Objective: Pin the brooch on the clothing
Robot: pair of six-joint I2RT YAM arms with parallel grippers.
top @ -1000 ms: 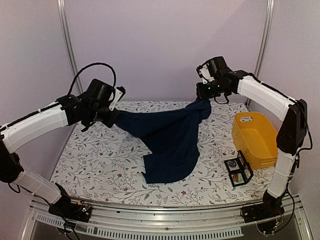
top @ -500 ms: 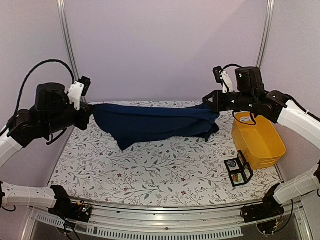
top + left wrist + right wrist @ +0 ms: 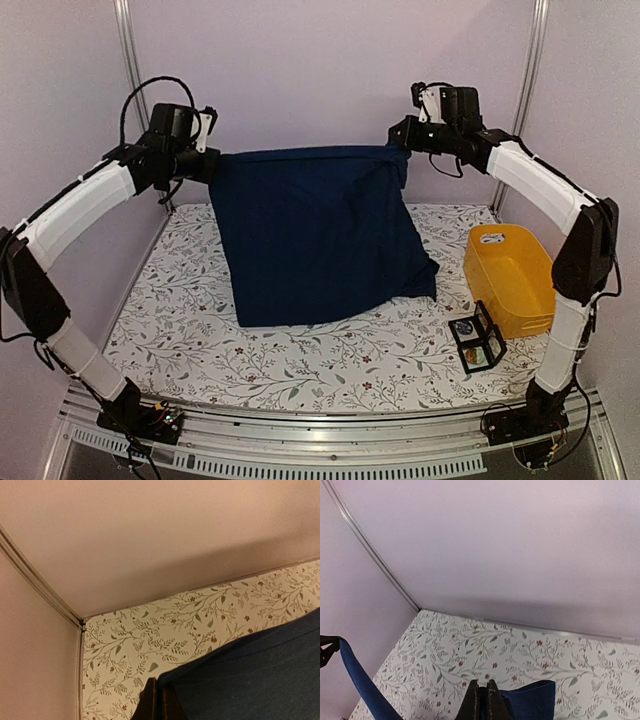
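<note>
top: high, near edge | wrists: close, facing back wall (image 3: 150, 530) | shared: floral table (image 3: 330, 350)

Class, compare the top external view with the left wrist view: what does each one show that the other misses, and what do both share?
Only the top external view shows the right gripper, the yellow bin and the small black-framed case. Only the left wrist view shows the left gripper close up, its jaws shut on an edge of the clothing. Both show that navy clothing and the floral table cover.
</note>
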